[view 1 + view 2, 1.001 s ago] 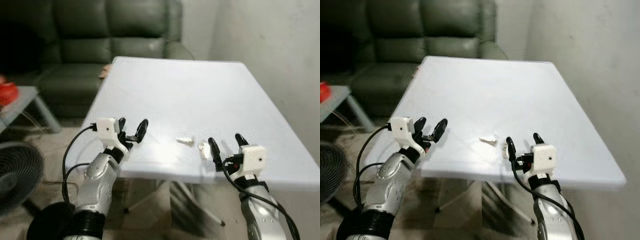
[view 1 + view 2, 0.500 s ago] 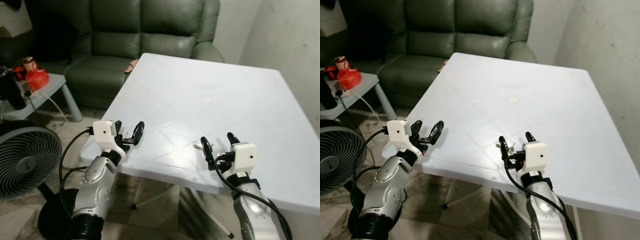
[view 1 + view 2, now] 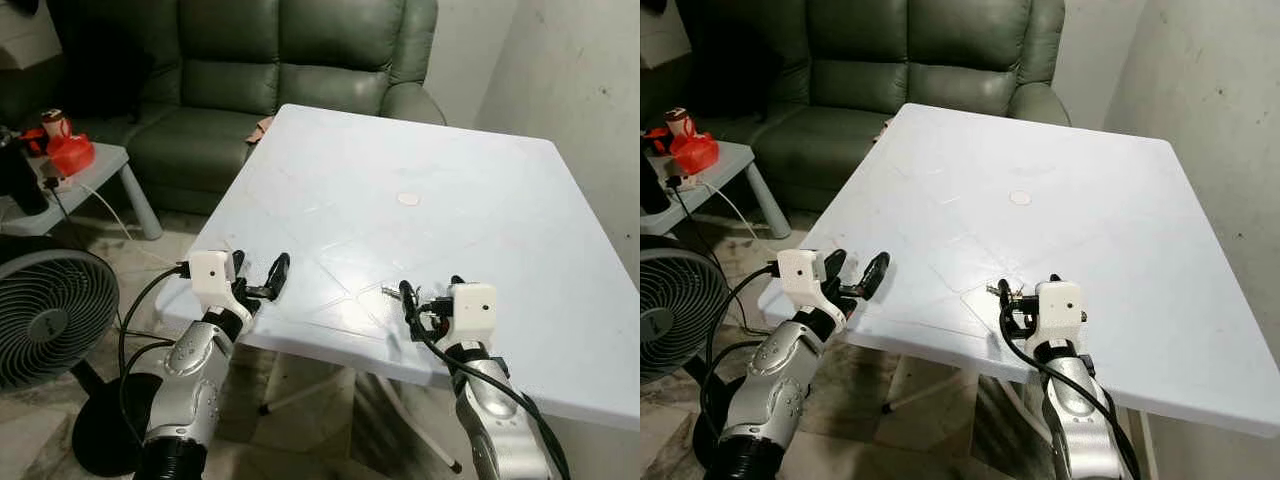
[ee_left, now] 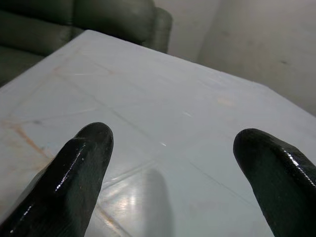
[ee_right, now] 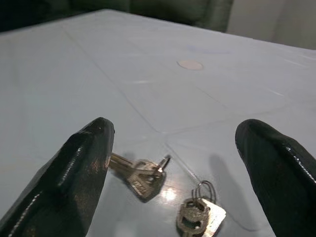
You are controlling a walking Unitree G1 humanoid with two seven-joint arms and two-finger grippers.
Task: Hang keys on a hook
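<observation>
Two brass-coloured keys lie flat on the white table point(image 3: 430, 170) close to its near edge: one key point(image 5: 140, 178) and, beside it, a second key on a small wire ring point(image 5: 199, 216). In the left eye view the keys point(image 3: 391, 293) are a small glint just left of my right gripper point(image 3: 428, 298). That gripper is open, its fingers point(image 5: 74, 173) spread wide to either side of the keys, touching neither. My left gripper point(image 3: 258, 278) hovers open over the table's near left corner, with nothing between its fingertips point(image 4: 94, 136).
A small round pale disc point(image 3: 408, 199) sits mid-table. A green sofa point(image 3: 290, 60) stands behind the table. At the left are a floor fan point(image 3: 45, 320) and a low side table point(image 3: 90, 165) with a red object point(image 3: 68, 153). A wall point(image 3: 580, 80) runs along the right.
The camera has shifted, so the whole scene sits differently. My right gripper has come closer to the keys. The left gripper holds much the same pose.
</observation>
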